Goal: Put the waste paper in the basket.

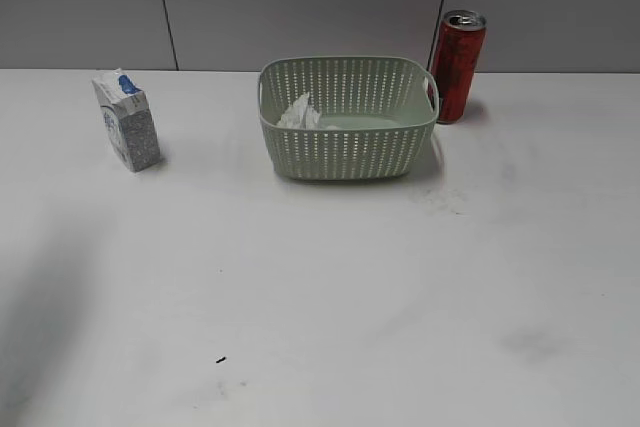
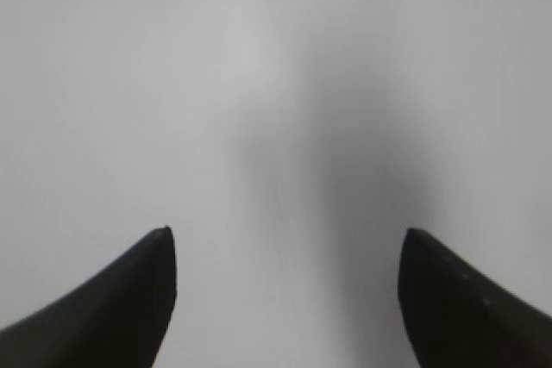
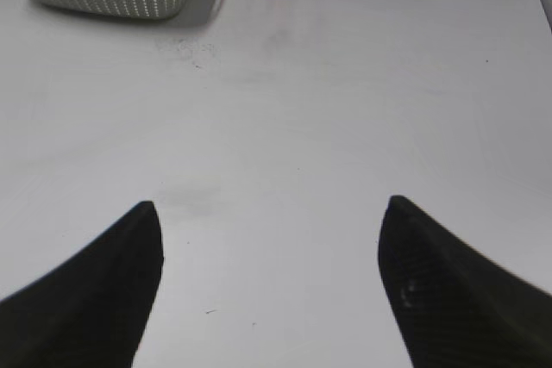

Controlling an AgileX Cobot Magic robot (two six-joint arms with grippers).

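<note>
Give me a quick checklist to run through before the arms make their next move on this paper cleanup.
1. Crumpled white waste paper inside the pale green slotted plastic basket: ok, paper shows inside at the left.
2. All wads counted: cannot tell, the basket wall hides much of the inside.
3. Loose paper on the white table: ok, none visible.
4. Left gripper empty: ok, fingers apart, nothing between.
5. Right gripper empty: ok, fingers apart over bare table.
6. Tall red can and small white-grey carton with blue top upright, apart from basket: ok.
</note>
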